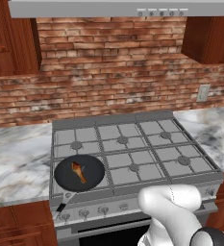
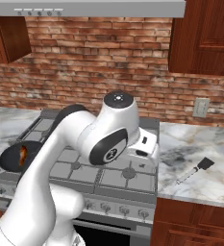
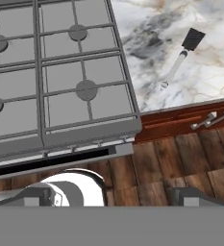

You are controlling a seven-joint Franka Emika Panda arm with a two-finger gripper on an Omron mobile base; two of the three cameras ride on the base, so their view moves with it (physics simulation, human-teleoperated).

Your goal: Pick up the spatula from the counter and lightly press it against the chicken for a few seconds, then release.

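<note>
hand view: end effector (image 3: 113,197) with its two fingers (image 3: 36,197) set wide apart and nothing between them, looking down on the right half of the stove (image 3: 60,72), the marble bench (image 3: 152,29) to its right, a cabinet front with two drawer handles (image 3: 212,118) and the wooden floor (image 3: 180,163). the spatula (image 3: 180,57) lies flat on the bench, near the stove's right edge but not touching it, dark blade away from the bench's front edge, pale handle toward it. it is well apart from the end effector.

right base view: the arm (image 2: 60,153) bends over the stove (image 2: 108,178), its hand above the stove's right side. the spatula (image 2: 196,170) rests on the bench (image 2: 180,144) to the right of the hand, untouched. an outlet (image 2: 200,107) sits in the brick wall (image 2: 84,62) behind. the chicken (image 2: 23,153) lies in the pan (image 2: 10,161) at the stove's front left.

left base view: the pan (image 1: 94,173) stands on the front left burner of the stove (image 1: 147,144), its handle (image 1: 60,207) pointing over the front edge. the chicken (image 1: 79,172), an orange-brown piece, lies near the pan's middle. bench (image 1: 17,158) flanks the stove on both sides.
</note>
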